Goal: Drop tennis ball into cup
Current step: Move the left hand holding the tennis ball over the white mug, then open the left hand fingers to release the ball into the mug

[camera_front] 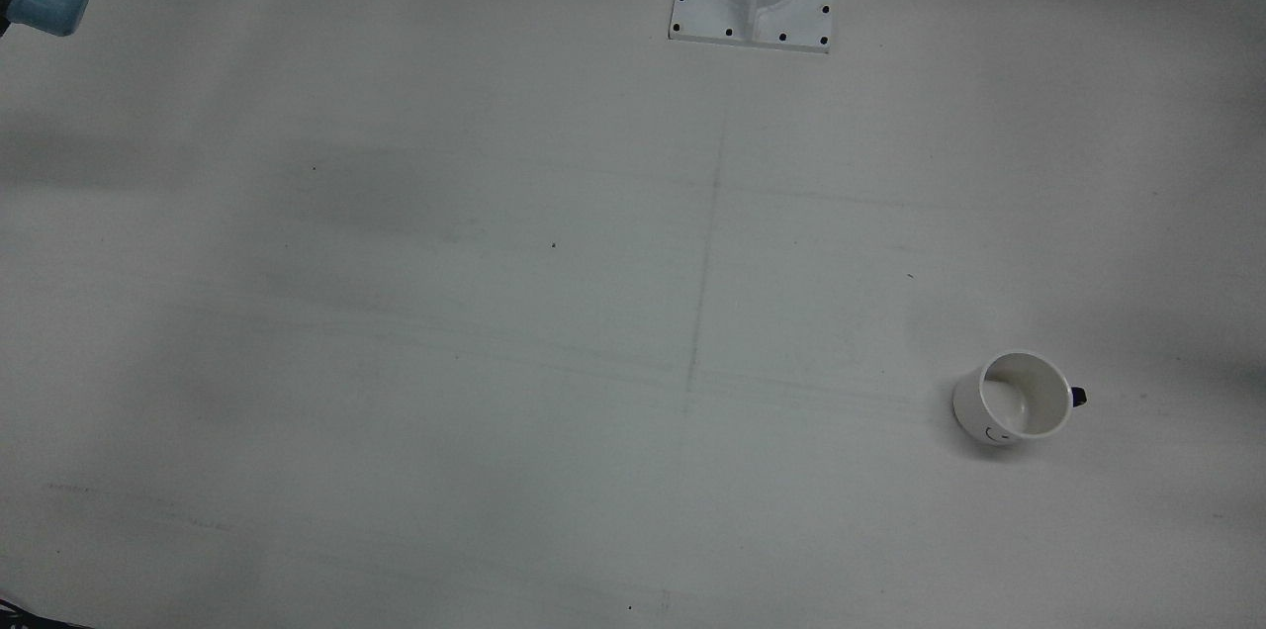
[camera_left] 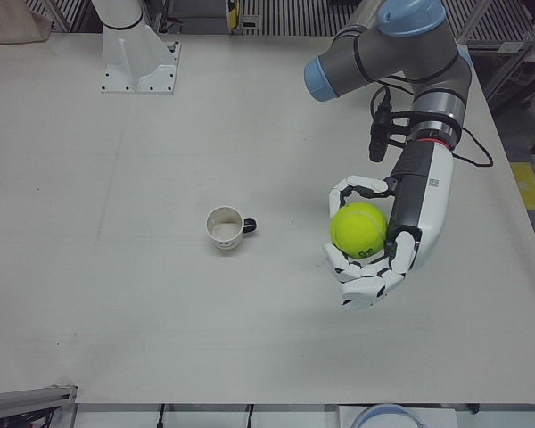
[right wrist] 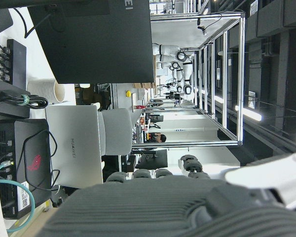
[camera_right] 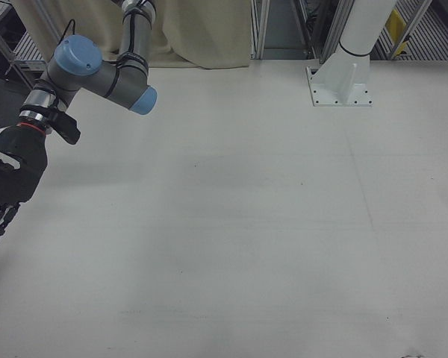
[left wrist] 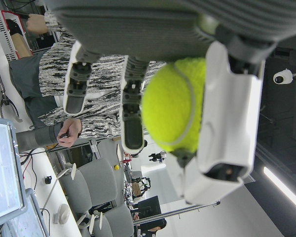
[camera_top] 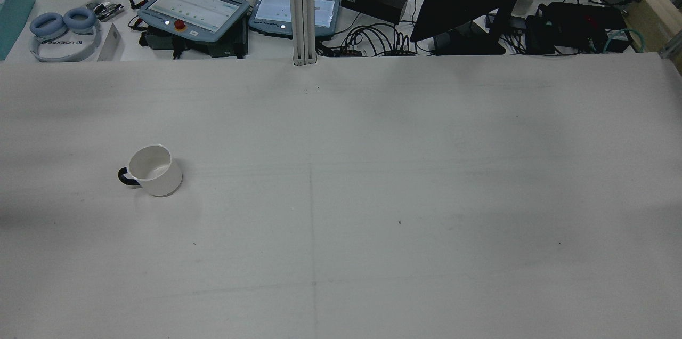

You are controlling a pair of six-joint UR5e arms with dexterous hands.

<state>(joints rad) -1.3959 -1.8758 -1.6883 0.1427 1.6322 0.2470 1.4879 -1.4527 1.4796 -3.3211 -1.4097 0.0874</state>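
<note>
**Operator A:** Report task status, with the cup (camera_left: 225, 228) as reference.

**Operator B:** Pickup is complete. The left hand (camera_left: 374, 242) is wrapped around the tennis ball (camera_left: 358, 228), its fingers curled over the ball from both sides. The left hand view confirms that the ball sits against the palm. The hand hangs above the table (camera_left: 116, 294), well apart from the cup and on the side of the cup's dark handle.

**Operator A:** Cup condition?

**Operator B:** Upright, mouth up and empty, standing alone on the table.

**Operator A:** Right hand?

**Operator B:** The right hand (camera_right: 1, 195) is far from the cup, at the table edge. It holds nothing and its fingers hang extended and apart.

**Operator A:** Remaining steps?

**Operator B:** In my judgement, carry the ball across until it is directly over the cup's mouth, then release. Neither step is done.
</note>
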